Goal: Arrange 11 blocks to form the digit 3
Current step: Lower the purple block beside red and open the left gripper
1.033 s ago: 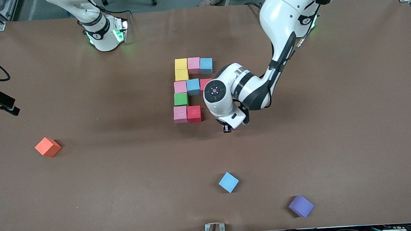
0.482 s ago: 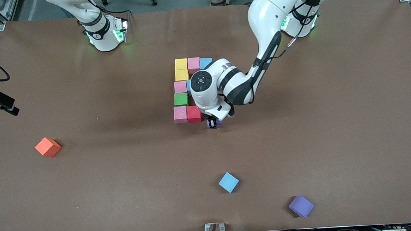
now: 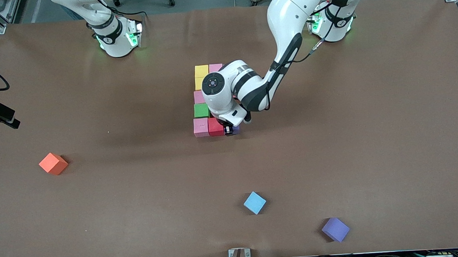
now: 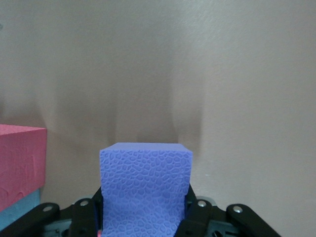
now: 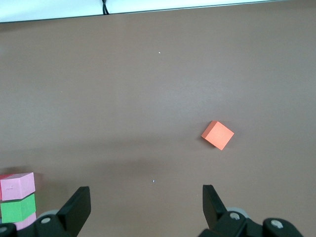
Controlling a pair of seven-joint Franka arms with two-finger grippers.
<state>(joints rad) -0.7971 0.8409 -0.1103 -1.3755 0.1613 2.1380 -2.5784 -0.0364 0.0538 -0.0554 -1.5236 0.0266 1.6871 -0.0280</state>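
Your left hand (image 3: 229, 131) is closed on the purple cube (image 4: 144, 190), just beside the red block (image 3: 215, 126); lower and release it. The right hand (image 5: 146, 207) waits, fingers spread, empty.

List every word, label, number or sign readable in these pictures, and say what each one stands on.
None can be read.
The foam cubes on the table, such as the purple foam cube held in the left gripper and the loose orange foam cube, show plain faces.
Small dark marks on the right arm's white base collar are too small to read.
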